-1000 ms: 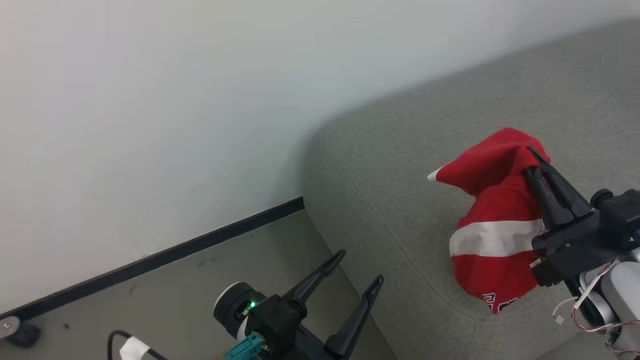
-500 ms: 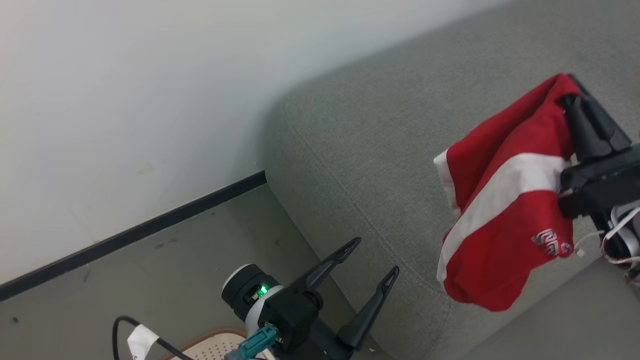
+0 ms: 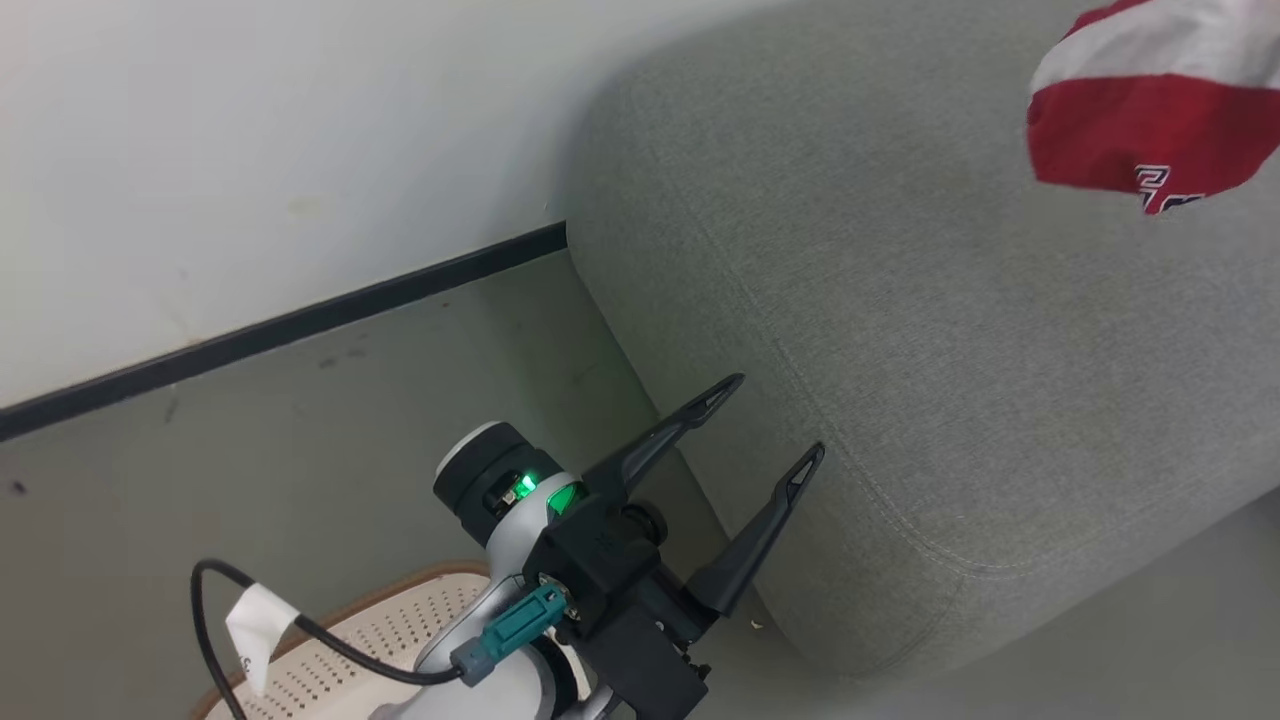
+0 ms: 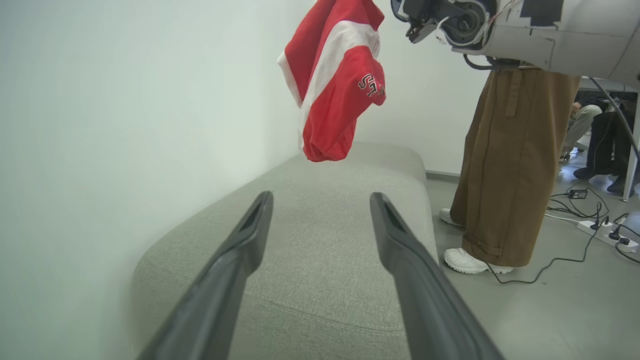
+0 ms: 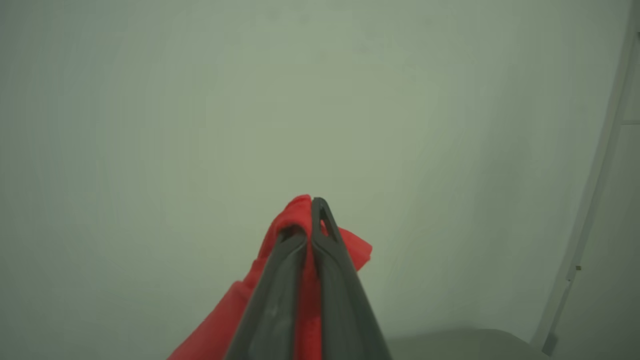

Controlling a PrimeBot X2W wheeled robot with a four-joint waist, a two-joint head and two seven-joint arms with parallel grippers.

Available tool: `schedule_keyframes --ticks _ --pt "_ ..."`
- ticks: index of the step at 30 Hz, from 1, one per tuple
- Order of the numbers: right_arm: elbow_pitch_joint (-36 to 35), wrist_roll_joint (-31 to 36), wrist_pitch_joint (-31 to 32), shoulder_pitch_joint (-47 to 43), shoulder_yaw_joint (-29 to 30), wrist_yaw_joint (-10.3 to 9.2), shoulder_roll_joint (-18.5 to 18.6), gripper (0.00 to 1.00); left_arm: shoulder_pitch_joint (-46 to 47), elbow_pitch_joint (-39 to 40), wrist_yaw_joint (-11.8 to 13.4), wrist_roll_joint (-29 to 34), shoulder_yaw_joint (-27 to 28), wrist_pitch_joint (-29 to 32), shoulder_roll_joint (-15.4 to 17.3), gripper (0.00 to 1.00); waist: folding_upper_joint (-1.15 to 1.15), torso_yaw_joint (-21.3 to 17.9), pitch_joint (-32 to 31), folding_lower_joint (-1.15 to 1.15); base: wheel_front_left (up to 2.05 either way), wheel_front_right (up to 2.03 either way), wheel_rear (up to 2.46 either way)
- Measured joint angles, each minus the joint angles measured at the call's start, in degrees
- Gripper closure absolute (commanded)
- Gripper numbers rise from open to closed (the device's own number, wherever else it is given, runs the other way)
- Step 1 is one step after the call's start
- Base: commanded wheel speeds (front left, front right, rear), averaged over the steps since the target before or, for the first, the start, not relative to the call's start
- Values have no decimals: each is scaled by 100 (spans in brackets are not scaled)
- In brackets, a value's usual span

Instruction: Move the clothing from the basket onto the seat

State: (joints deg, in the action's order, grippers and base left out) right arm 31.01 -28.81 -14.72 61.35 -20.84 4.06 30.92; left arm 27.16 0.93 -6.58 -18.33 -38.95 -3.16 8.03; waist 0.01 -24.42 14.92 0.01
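Jersey (image 4: 335, 85): red fabric, broad white stripe, dark white-edged lettering near hem. Bunched, hanging in loose folds, clear above seat (image 3: 950, 350), at 2 o'clock in head view.
Right pincer (image 5: 306, 220): fingers pressed together, pinching jersey's top fold.
Seat: grey woven upholstery, rounded corner, stitched seam along edge.
Left pincer (image 3: 775, 418): spread, at 6 o'clock, just beside seat corner.
Basket (image 3: 400, 640): cream perforated plastic, brown rim, at 7 o'clock, partly under left arm.
Person: brown trousers (image 4: 505, 165), white shoes (image 4: 465, 260), standing beside seat.
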Motion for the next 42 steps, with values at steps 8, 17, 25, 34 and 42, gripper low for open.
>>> schedule_keyframes --ticks 8,17,25,34,42 --pt "916 0 0 638 298 53 240 100 446 224 -3 145 -35 165 5 0 0 487 586 0 0 0 0" --pt "1543 -2 1 1044 516 56 245 100 775 365 -7 231 -73 272 77 0 0 932 1200 0 0 0 0" --pt "1815 130 0 1334 573 -12 174 100 979 367 -8 253 -56 305 126 0 1 1166 1651 0 0 0 0" --pt "2391 237 1 933 491 -60 -305 100 1053 309 -48 287 -75 305 141 0 0 1263 1899 -1 0 0 0" --pt "2802 143 1 293 655 -77 -555 100 1125 249 -48 287 -73 275 163 0 0 1233 1900 -1 0 0 0"
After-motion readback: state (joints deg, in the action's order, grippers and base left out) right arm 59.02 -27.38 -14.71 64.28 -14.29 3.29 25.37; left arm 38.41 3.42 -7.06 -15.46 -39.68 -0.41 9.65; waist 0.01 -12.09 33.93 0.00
